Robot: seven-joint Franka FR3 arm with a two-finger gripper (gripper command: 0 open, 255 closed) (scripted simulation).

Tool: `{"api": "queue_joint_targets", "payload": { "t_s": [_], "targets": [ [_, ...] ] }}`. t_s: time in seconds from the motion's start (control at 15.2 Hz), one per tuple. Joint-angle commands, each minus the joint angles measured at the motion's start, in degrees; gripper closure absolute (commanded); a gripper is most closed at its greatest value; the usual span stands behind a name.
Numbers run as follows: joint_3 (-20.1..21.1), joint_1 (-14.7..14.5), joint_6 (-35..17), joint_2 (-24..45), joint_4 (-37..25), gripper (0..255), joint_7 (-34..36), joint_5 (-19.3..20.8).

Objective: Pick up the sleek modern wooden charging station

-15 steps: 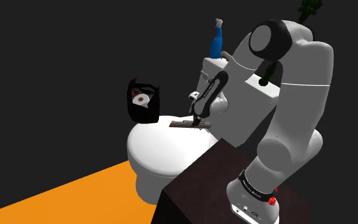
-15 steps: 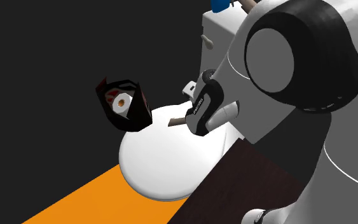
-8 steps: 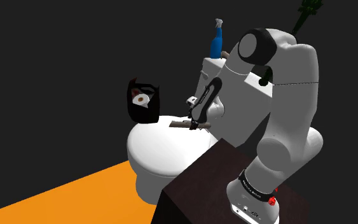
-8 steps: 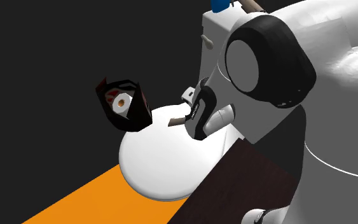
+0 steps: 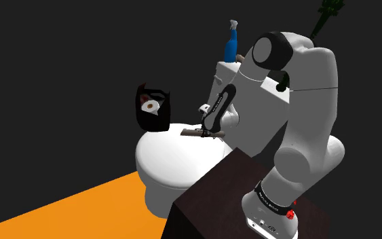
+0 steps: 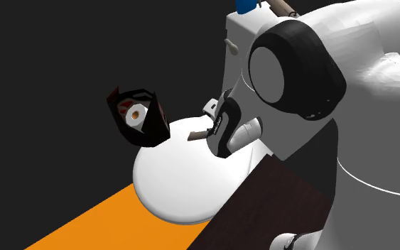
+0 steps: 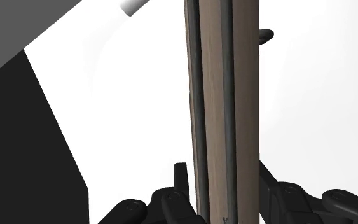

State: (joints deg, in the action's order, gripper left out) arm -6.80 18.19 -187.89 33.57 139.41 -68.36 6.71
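The charging station (image 7: pixel 225 95) is a long, narrow brown wooden slab with dark grooves running along it. It lies flat on the white toilet lid (image 5: pixel 165 156), near the tank, and appears as a thin brown strip (image 5: pixel 195 133) (image 6: pixel 199 134). My black gripper (image 7: pixel 224 191) reaches down over one end of it (image 5: pixel 209 134) (image 6: pixel 216 145). In the wrist view one finger (image 7: pixel 181 178) stands beside one long edge and the other (image 7: pixel 268 184) beside the opposite edge, but the gripper is not yet shut on the slab.
A black bag with a white roll (image 5: pixel 153 107) stands at the lid's far edge. A blue bottle (image 5: pixel 231 46) and a green plant (image 5: pixel 328 12) sit on the white tank (image 5: pixel 224 75). The dark stand (image 5: pixel 216 200) adjoins the toilet; orange floor (image 5: pixel 74 210) lies below.
The arm's upper links have swung toward the shoulder view's left and the hand has settled slightly lower onto the slab. The slab and the bag have not moved.
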Motion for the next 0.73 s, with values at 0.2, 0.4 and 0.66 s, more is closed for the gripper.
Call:
{"api": "queue_joint_targets", "payload": {
  "t_s": [0.2,0.4,0.66],
  "targets": [
    [0.02,0.03,0.08,0.08,-0.13,255,0.0,0.0],
    [-0.05,0.02,1.81,-2.77,0.99,255,-0.13,0.13],
    [-0.11,0.02,4.28,-6.55,2.29,255,-0.31,0.27]
  ]
}}
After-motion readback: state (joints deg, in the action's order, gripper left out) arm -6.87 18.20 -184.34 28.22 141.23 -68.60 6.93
